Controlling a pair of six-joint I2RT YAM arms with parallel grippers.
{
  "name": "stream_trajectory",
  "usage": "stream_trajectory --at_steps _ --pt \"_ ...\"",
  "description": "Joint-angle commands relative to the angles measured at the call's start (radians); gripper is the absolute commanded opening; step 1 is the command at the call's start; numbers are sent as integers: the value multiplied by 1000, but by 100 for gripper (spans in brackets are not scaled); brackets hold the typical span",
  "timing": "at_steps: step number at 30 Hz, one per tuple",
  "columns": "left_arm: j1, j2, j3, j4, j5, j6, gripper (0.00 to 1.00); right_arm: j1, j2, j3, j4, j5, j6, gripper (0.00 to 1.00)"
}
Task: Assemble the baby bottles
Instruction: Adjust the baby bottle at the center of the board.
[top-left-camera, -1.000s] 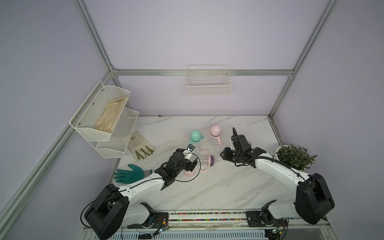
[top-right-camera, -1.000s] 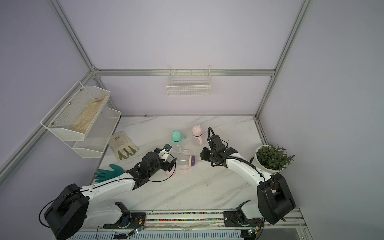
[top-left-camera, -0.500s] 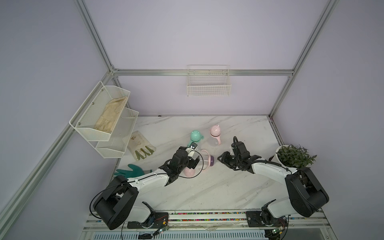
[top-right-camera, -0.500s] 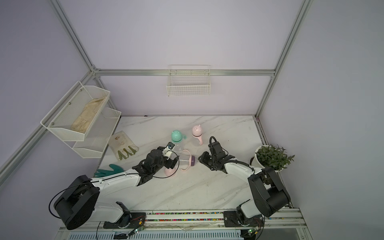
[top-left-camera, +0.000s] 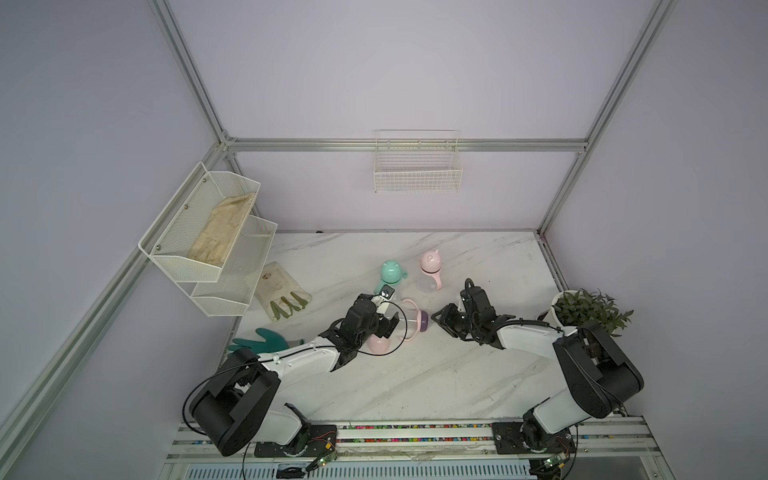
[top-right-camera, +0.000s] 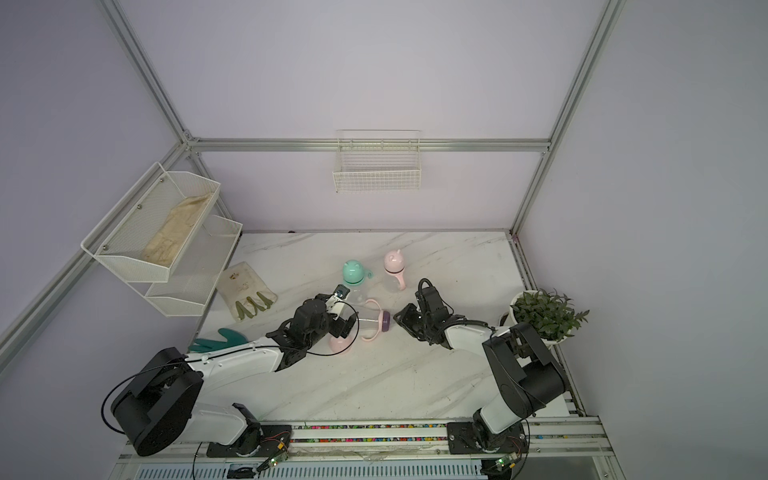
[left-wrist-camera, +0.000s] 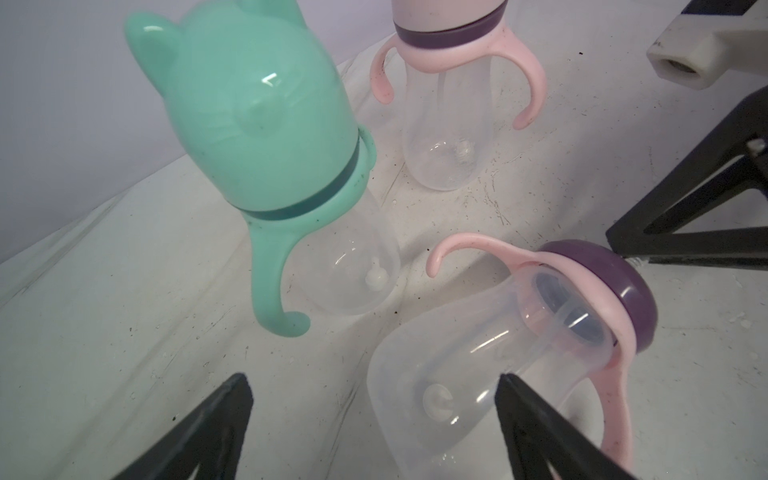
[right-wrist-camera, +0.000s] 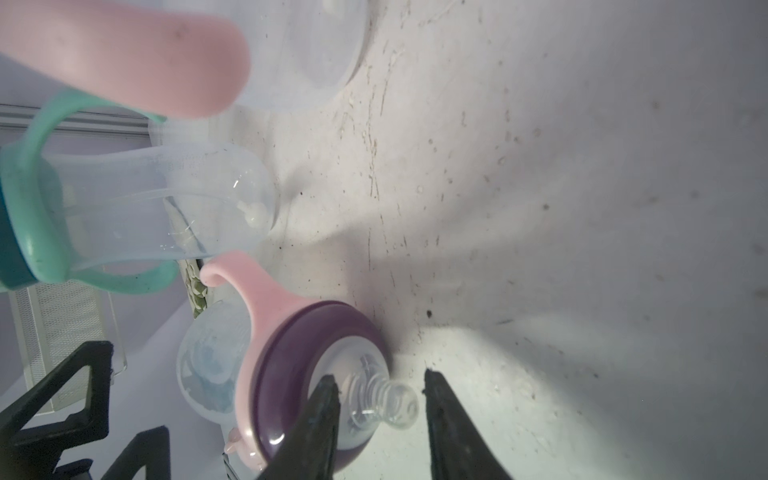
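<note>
A clear baby bottle (top-left-camera: 409, 322) (top-right-camera: 368, 322) lies on its side mid-table, with a purple collar (left-wrist-camera: 598, 286), a pink handle ring and a clear nipple (right-wrist-camera: 386, 399). My left gripper (top-left-camera: 392, 318) (left-wrist-camera: 374, 399) is open at its base, which sits between the fingers by one fingertip (left-wrist-camera: 523, 415). My right gripper (top-left-camera: 436, 318) (right-wrist-camera: 380, 380) is open, with a jaw on either side of the nipple and a gap on one side. A mint-capped bottle (top-left-camera: 390, 272) (left-wrist-camera: 257, 124) and a pink-capped bottle (top-left-camera: 430, 266) (left-wrist-camera: 449, 124) stand behind. A loose pink dome cap (top-left-camera: 379, 344) lies under my left wrist.
A green rubber glove (top-left-camera: 257, 338) and a beige glove (top-left-camera: 282, 291) lie at the left. A potted plant (top-left-camera: 586, 309) stands by the right edge. A white mesh shelf (top-left-camera: 208, 241) juts from the left wall. A wire basket (top-left-camera: 417, 166) hangs on the back wall.
My right gripper has come down and forward to the lying bottle's nipple, its jaws now either side of it. My left gripper is still at the bottle's base.
</note>
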Motion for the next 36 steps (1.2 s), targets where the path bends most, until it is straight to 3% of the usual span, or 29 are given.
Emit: stream_trajectory --at_steps 1,14,19,23,28,36 --pt "-3 5 26 38 3 -12 92 -2 14 -15 79 -16 55 36" --pt "-2 10 29 14 27 -10 90 -3 39 -32 148 -51 97 26" --pt "-3 10 31 4 35 -7 89 -3 54 -55 179 -56 121 35" --pt "-2 47 30 -1 46 -7 89 -2 75 -75 243 -79 156 36" --pt "-3 48 29 -4 56 -6 89 -3 83 -79 295 -88 173 27" --pt "-2 28 31 -17 58 -13 89 -2 37 -36 200 -61 82 0"
